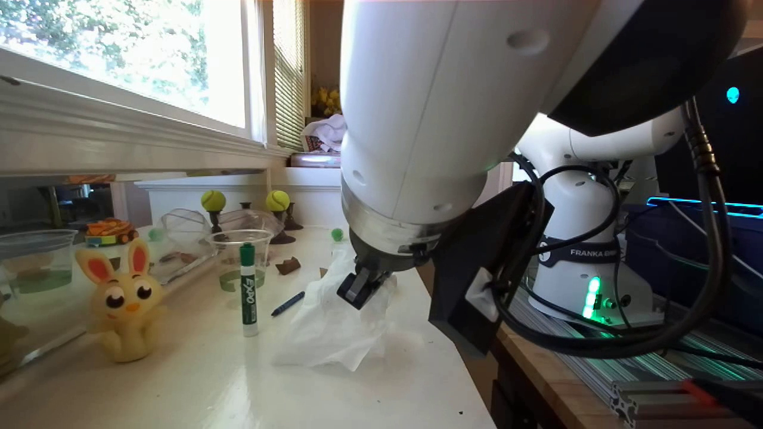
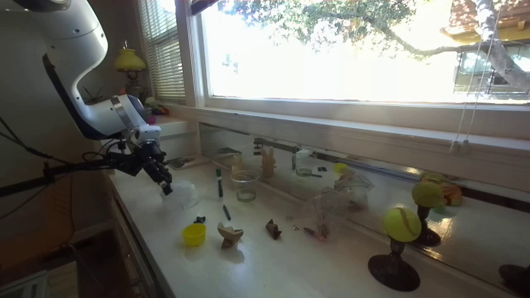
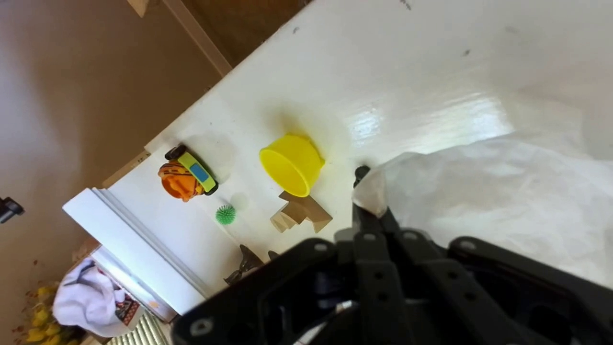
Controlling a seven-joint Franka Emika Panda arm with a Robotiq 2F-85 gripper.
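Note:
My gripper (image 3: 377, 218) is shut on one corner of a thin white sheet (image 3: 507, 206), whose tip folds over the fingertips in the wrist view. In an exterior view the sheet (image 1: 334, 336) drapes from near the gripper (image 1: 357, 291) down onto the white counter, crumpled. The other end of the arm's reach shows the gripper (image 2: 167, 189) beside the sheet (image 2: 185, 194), low over the counter. A small black object (image 3: 361, 173) is partly hidden behind the sheet's corner. Nearby are a yellow cup (image 3: 292, 165) and a folded brown cardboard piece (image 3: 304, 211).
A green-capped marker (image 1: 248, 292) stands upright beside a clear cup (image 2: 245, 186). A dark crayon (image 1: 288, 303) lies near the sheet. A toy rabbit (image 1: 126, 304), toy truck (image 3: 191, 175), green spiky ball (image 3: 225, 214) and tennis ball (image 2: 401, 224) on a dark stand are also around.

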